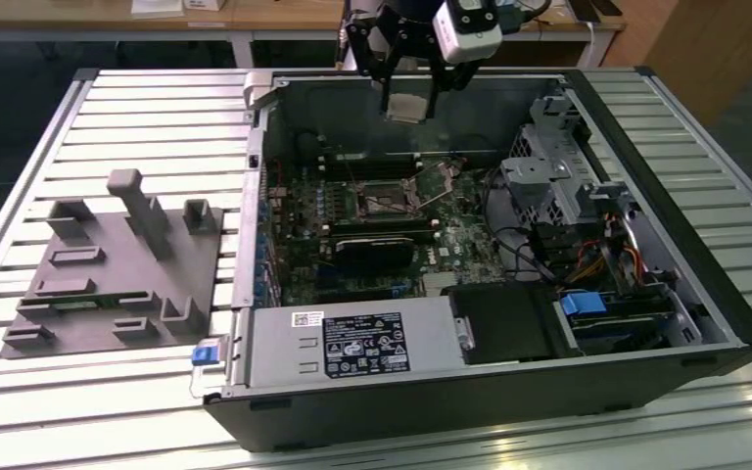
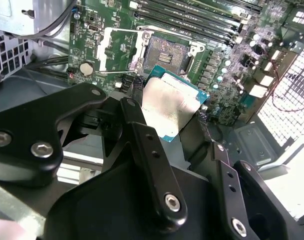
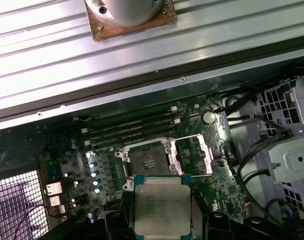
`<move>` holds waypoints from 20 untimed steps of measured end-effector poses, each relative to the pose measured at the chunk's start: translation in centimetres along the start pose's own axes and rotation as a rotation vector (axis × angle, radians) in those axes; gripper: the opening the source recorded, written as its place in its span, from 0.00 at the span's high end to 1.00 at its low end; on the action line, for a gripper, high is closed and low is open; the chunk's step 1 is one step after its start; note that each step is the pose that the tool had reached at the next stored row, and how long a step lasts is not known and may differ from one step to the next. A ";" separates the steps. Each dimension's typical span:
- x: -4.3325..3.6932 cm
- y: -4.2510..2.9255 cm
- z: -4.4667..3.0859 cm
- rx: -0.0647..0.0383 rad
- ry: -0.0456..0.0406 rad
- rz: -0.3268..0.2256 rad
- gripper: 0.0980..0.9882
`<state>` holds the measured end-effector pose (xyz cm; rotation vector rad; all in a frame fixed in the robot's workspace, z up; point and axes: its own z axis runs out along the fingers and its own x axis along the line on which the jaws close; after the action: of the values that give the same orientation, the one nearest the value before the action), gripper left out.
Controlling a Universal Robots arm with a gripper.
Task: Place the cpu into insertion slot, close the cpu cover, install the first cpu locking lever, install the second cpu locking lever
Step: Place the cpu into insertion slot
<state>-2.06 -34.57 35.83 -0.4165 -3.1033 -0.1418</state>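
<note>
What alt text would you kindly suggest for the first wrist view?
The gripper holds the cpu, silver top showing, clear of the open insertion slot on the green motherboard; the cpu cover lies swung open beside the slot.

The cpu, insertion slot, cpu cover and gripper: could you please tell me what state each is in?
cpu: gripped, held clear of the slot, not seated.
insertion slot: empty, uncovered.
cpu cover: swung open beside the slot.
gripper: shut on the cpu.
</note>
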 end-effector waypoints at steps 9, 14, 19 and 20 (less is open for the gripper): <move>0.00 0.00 0.04 0.000 -0.0033 0.035 0.50; 0.00 -0.01 0.05 0.000 -0.0051 0.054 0.50; 0.00 -0.01 0.07 0.000 -0.0069 0.073 0.50; 0.00 -0.01 0.07 0.000 -0.0072 0.077 0.50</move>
<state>-2.06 -34.57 35.76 -0.5374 -3.0885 -0.1405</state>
